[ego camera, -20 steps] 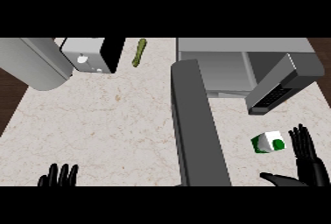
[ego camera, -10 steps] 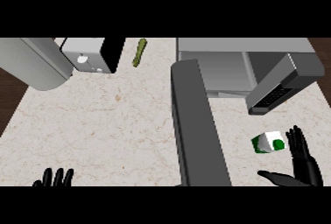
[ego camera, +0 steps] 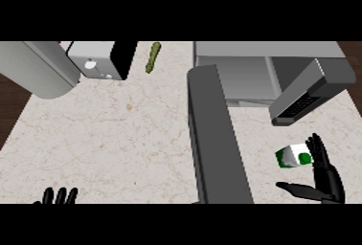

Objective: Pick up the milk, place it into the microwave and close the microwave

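The milk (ego camera: 294, 156) is a small white and green carton lying on the counter at the right, below the microwave. My right hand (ego camera: 324, 177) is open just right of and below it, fingers straight up beside the carton, thumb pointing left underneath it; whether the fingers touch it I cannot tell. The microwave (ego camera: 247, 67) stands at the back right with its long dark door (ego camera: 216, 143) swung wide toward me. Only the fingertips of my left hand (ego camera: 59, 196) show at the lower left, straight and far from the milk.
A grey rounded appliance (ego camera: 39, 67) fills the back left corner. Beside it stands a white and black box-shaped device (ego camera: 102, 60), and a thin green vegetable (ego camera: 152, 57) lies near the back edge. A dark panel (ego camera: 311, 93) juts out at the microwave's right.
My right hand has drifted slightly higher and to the left and stays beside the milk. My left hand has sunk toward the lower edge, with less of it showing. The milk has not moved.
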Controlling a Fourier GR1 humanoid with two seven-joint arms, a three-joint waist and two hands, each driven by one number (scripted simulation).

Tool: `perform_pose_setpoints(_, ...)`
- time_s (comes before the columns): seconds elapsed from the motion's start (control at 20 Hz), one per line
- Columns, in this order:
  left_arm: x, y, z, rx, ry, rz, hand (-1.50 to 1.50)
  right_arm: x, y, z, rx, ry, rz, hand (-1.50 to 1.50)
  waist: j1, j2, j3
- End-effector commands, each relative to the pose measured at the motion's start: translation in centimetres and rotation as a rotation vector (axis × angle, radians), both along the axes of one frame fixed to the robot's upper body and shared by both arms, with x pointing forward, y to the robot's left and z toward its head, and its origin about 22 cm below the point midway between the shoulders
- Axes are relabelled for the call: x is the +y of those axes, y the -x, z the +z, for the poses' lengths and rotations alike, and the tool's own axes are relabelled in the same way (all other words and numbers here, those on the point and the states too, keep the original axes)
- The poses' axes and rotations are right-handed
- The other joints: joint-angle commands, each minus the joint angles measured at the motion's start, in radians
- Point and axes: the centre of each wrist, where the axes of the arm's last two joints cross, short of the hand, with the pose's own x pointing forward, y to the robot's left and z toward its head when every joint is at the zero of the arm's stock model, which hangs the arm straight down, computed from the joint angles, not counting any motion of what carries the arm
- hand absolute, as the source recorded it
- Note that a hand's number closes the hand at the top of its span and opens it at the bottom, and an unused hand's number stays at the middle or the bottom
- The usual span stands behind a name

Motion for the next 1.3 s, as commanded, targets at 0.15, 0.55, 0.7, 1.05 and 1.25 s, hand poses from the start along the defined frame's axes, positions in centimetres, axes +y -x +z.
perform_pose_setpoints(0.15, 1.3, 1.0, -0.4, 0.001, -0.003, 0.001, -1.5, 0.1, 0.4, -0.5, -0.093, -0.043, 0.074, -1.5, -0.001, -0.001, -0.001)
perform_pose_setpoints(0.55, 1.1, 0.4, -0.1, -0.009, -0.009, -0.005, -1.5, 2.6, -1.6, -0.9, -0.094, -0.061, 0.015, -1.5, 0.003, 0.002, 0.0)
perform_pose_setpoints(0.7, 0.6, 1.0, -1.0, 0.008, 0.009, -0.008, -1.5, 2.2, -3.9, 0.6, -0.12, -0.024, -0.055, 1.5, 0.004, 0.001, 0.0)
perform_pose_setpoints(1.05, 0.5, 1.7, 0.0, -0.012, 0.015, -0.009, -1.5, 2.9, -5.1, 1.0, -0.141, 0.11, -0.098, 1.5, 0.01, 0.002, 0.0)
perform_pose_setpoints(1.25, 0.7, 1.6, -1.2, 0.001, 0.001, -0.015, -1.5, 3.8, -5.6, 0.9, -0.186, 0.076, -0.106, 1.5, 0.01, 0.004, 0.001)
